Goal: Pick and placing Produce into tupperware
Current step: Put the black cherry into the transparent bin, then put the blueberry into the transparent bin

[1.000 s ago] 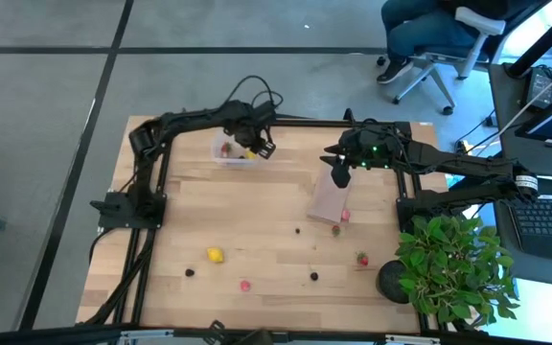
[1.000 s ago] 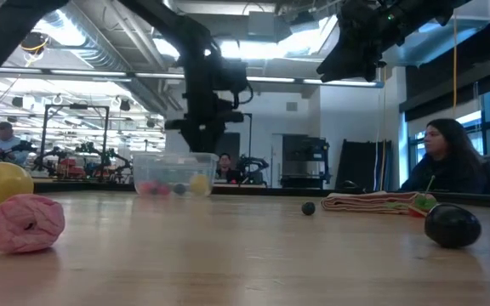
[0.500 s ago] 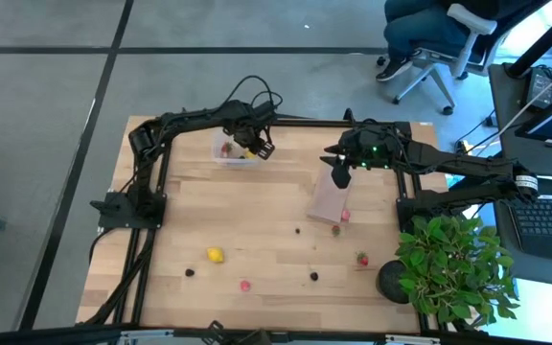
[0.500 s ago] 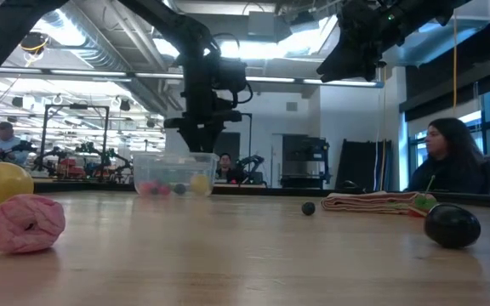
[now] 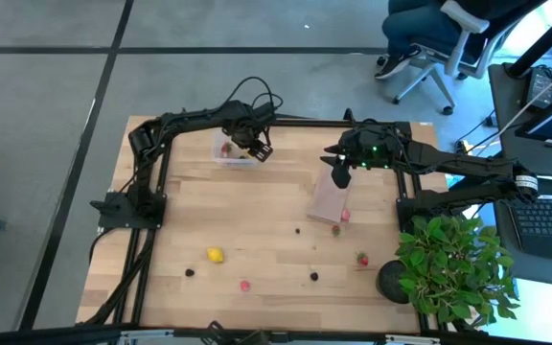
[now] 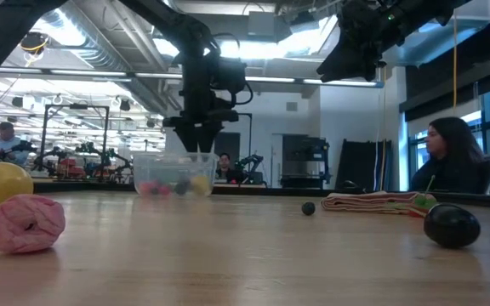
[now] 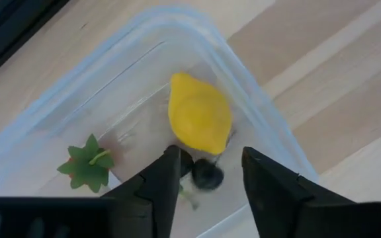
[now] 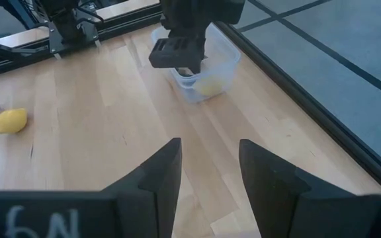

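Several pieces of produce already lie in the tupperware at the table's far edge: a yellow lemon, a strawberry with its green cap showing, and two dark berries. My left gripper hangs just above the tub with its fingers parted around nothing, one berry lying loose on the floor of the tub between them. My right gripper waits over the folded pinkish cloth, fingers apart and empty. More fruit lies scattered well away across the wood, among it a second lemon, a pink piece, a red strawberry and several dark berries such as one near the front. I judge these pieces light and firm, the round berries likely to roll or squirt out of a pinch, so each wants taking squarely across its widest part from above. The clear tub looks light enough to skid if nudged.
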